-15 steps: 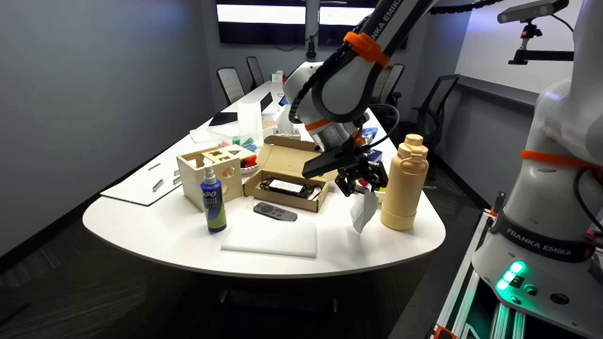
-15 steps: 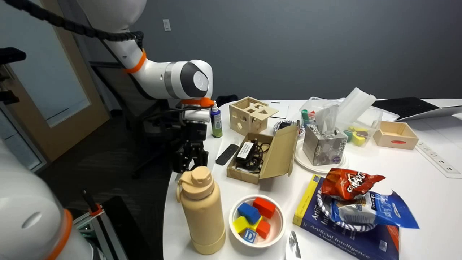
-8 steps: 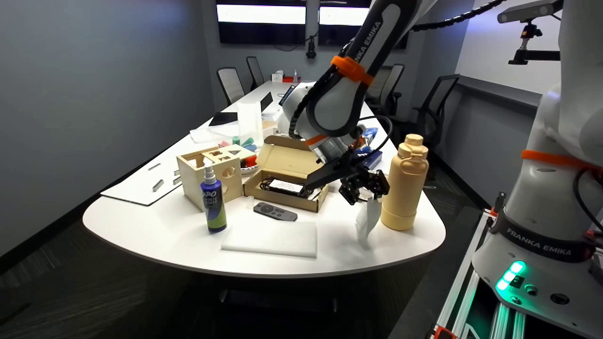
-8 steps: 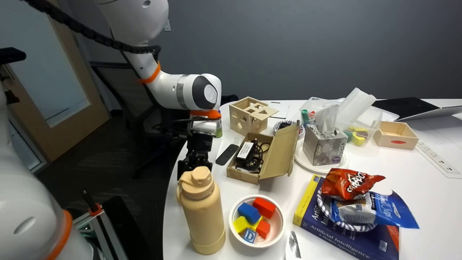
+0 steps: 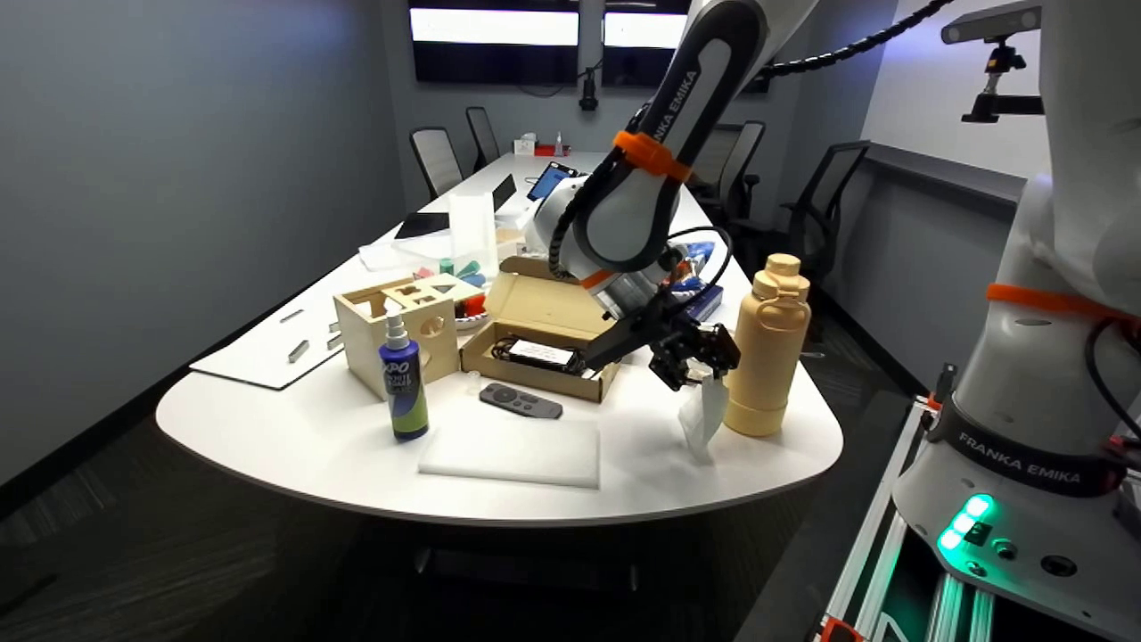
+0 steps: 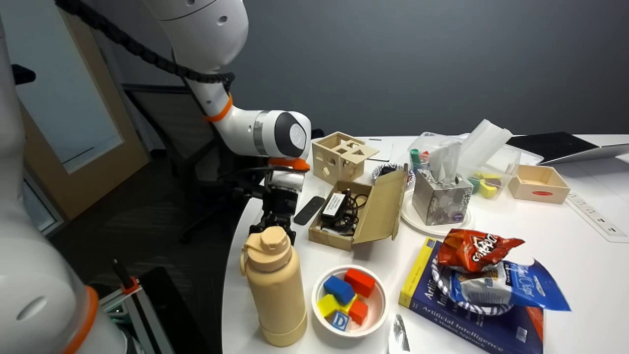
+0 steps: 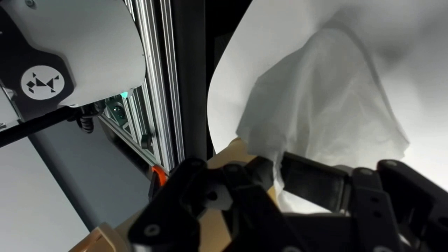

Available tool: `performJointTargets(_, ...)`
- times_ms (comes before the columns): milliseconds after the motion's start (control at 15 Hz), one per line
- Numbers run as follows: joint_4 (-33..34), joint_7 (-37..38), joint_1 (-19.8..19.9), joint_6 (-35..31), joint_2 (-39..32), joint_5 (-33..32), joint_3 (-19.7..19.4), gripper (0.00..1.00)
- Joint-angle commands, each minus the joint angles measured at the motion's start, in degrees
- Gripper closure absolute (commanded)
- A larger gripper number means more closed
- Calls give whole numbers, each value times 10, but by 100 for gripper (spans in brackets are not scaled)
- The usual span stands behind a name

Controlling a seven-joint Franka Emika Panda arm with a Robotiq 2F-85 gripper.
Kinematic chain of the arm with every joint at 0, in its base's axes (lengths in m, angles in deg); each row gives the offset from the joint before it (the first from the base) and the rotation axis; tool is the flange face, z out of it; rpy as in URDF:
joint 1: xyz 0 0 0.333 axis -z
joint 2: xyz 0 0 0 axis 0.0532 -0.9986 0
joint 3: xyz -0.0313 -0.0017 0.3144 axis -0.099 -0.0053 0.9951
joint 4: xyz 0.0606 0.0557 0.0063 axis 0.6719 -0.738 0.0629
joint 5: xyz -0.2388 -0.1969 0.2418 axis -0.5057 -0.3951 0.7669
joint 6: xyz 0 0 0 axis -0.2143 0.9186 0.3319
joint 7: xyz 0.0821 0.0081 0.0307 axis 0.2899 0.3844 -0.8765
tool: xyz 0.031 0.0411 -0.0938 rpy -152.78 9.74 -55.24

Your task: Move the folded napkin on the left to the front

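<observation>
I've got one hanging napkin [image 5: 702,417] clamped in the pincer [image 7: 277,171], jaws closed, near right, just left of one bottle [image 5: 768,357]; one folded napkin [image 5: 513,453] lies flat further left, near end of the worktop [image 5: 267,428].

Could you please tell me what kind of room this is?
This is probably a meeting room: a long white table with chairs along both sides, and two screens at the far end.

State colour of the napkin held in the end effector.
The napkin is plain white, greyer in shade; it shows best in the wrist view.
</observation>
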Motion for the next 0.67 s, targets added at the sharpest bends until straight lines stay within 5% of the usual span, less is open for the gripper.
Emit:
performJointTargets(0,21,9,1,18,-15,-11,1,69)
performJointTargets(600,25,10,-5,-49,9,-14,7,0)
